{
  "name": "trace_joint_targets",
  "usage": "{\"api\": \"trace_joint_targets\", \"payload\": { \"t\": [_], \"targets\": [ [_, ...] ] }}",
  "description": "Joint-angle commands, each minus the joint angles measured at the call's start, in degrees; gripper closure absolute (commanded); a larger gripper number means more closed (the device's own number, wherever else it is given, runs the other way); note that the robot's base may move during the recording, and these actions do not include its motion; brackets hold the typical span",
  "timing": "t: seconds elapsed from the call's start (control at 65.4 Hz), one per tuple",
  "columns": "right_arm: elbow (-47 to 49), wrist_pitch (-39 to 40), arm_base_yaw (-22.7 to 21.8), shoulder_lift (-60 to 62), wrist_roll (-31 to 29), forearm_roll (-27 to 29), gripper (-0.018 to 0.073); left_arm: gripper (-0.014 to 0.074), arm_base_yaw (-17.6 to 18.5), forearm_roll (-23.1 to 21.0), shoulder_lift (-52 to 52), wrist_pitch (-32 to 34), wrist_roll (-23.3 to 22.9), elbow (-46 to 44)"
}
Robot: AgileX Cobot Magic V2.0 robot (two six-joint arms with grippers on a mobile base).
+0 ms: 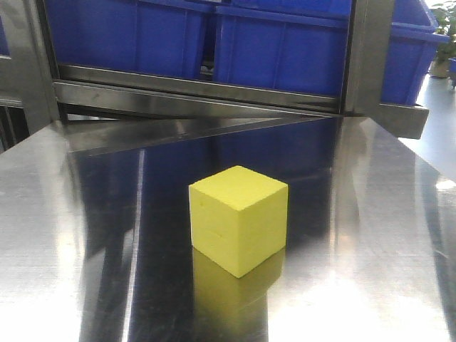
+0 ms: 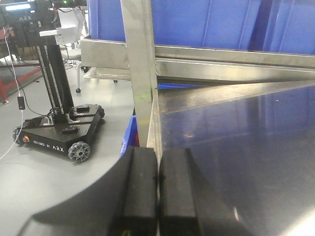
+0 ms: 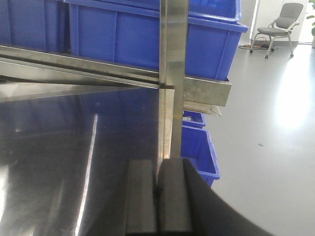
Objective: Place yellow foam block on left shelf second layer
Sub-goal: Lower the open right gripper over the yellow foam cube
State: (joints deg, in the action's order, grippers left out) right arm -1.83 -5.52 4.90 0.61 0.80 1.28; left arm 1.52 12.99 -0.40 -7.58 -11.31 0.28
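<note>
The yellow foam block stands on the shiny steel table, near the middle, in the front view. It shows in neither wrist view. My left gripper is shut and empty, its black fingers pressed together over the table's left edge by a steel shelf post. My right gripper is shut and empty over the table's right edge by another steel post. Neither gripper shows in the front view.
A steel shelf at the back of the table carries blue plastic bins. More blue bins sit on the floor at the right. A black mobile base stands on the floor at the left. An office chair is far right.
</note>
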Motion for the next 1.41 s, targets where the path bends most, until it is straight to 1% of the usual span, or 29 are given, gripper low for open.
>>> {"api": "trace_joint_targets", "payload": {
  "t": [0.0, 0.092, 0.26, 0.367, 0.52, 0.688, 0.734, 0.795, 0.826, 0.902, 1.025, 1.132, 1.162, 1.239, 1.3, 1.392],
  "targets": [
    [1.4, 4.9, -0.1, 1.0, -0.1, -0.7, 0.0494, 0.0460, 0.3, -0.2, -0.8, 4.9, -0.2, 1.5],
    [1.4, 5.2, -0.1, 1.0, -0.1, -0.7, 0.0494, 0.0460, 0.3, -0.2, -0.8, 4.9, -0.2, 1.5],
    [1.7, 9.6, -0.1, 1.0, -0.1, -0.6, 0.0494, 0.0460, 0.3, -0.2, -0.8, 4.9, -0.2, 1.5],
    [5.6, 8.4, -0.1, 1.0, -0.1, -0.6, 0.0494, 0.0460, 0.3, -0.2, -0.8, 4.9, -0.2, 1.5],
    [13.5, 1.3, -0.1, 0.0, -0.1, -0.6, 0.0494, 0.0460, 0.3, -0.2, -0.8, 4.9, -0.2, 1.5],
    [23.0, -7.0, 0.1, -6.7, -0.1, -0.6, 0.0486, 0.0460, 0.3, -0.2, -0.8, 4.9, -0.2, 1.5],
    [24.6, -8.9, 0.3, -9.3, -0.1, -0.6, 0.0466, 0.0460, 0.3, -0.2, -0.8, 4.9, -0.2, 1.5],
    [27.7, -11.0, 1.1, -12.3, -0.1, -0.3, 0.0410, 0.0460, 0.3, -0.2, -0.8, 4.9, -0.2, 1.5],
    [28.9, -12.0, 1.8, -14.1, -0.1, -0.1, 0.0375, 0.0460, 0.3, -0.2, -0.8, 4.9, -0.2, 1.5],
    [31.7, -14.5, 3.8, -18.3, -0.1, 0.2, 0.0244, 0.0459, 0.3, -0.2, -0.8, 4.9, -0.2, 1.5],
    [36.1, -17.6, 9.7, -26.3, -0.1, 0.2, 0.0043, 0.0460, 0.3, -0.2, -0.8, 4.9, -0.2, 1.5],
    [40.0, -21.2, 15.6, -33.7, -0.1, 0.2, -0.0057, 0.0460, 0.3, -0.2, -0.8, 4.9, -0.2, 1.5],
    [41.6, -23.0, 17.5, -36.2, -0.1, 0.2, -0.0069, 0.0460, 0.3, -0.2, -0.8, 4.9, -0.2, 1.5],
    [45.7, -27.7, 21.4, -42.2, -0.1, 0.2, -0.0065, 0.0460, 0.3, -0.2, -0.8, 4.9, -0.2, 1.5],
    [50.2, -31.4, 25.9, -48.5, -0.1, 0.2, -0.0065, 0.0460, 0.3, -0.2, -0.8, 4.9, -0.2, 1.5],
    [56.1, -35.7, 29.9, -55.0, -0.1, 0.2, -0.0065, 0.0460, 0.3, -0.2, -0.8, 4.9, -0.2, 1.5]
  ]
}}
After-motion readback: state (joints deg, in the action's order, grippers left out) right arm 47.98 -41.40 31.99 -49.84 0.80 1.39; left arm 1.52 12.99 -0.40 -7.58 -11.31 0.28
